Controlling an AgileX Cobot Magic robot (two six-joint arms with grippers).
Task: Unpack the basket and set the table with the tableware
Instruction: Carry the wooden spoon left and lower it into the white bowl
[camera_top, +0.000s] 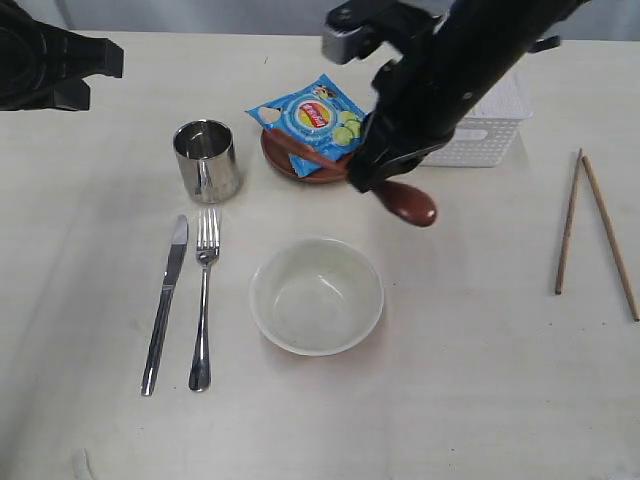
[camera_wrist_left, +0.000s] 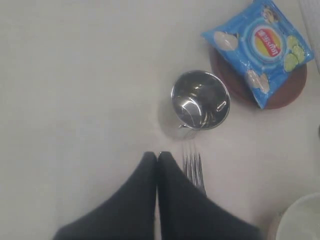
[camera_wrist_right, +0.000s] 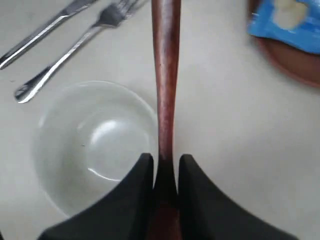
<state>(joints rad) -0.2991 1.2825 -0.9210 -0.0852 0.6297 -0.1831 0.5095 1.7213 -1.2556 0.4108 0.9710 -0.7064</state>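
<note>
My right gripper (camera_top: 366, 176) (camera_wrist_right: 165, 160) is shut on the dark red-brown wooden spoon (camera_top: 408, 204) (camera_wrist_right: 166, 75). The spoon's handle points over the small brown plate (camera_top: 300, 168). The off-white bowl (camera_top: 316, 296) (camera_wrist_right: 92, 145) lies just below it. The knife (camera_top: 165, 305) and fork (camera_top: 204, 300) lie side by side left of the bowl, with the steel cup (camera_top: 207, 160) (camera_wrist_left: 201, 100) beyond them. Two chopsticks (camera_top: 568, 222) lie at the far right. The white basket (camera_top: 485, 128) is partly hidden behind the right arm. My left gripper (camera_wrist_left: 157, 156) is shut and empty, above the table's far left corner.
A blue chip bag (camera_top: 310, 118) (camera_wrist_left: 262, 45) rests on the brown plate (camera_wrist_left: 282, 92). The left arm (camera_top: 50, 65) hangs over the table's far left corner. The right arm crosses from the top right toward the middle.
</note>
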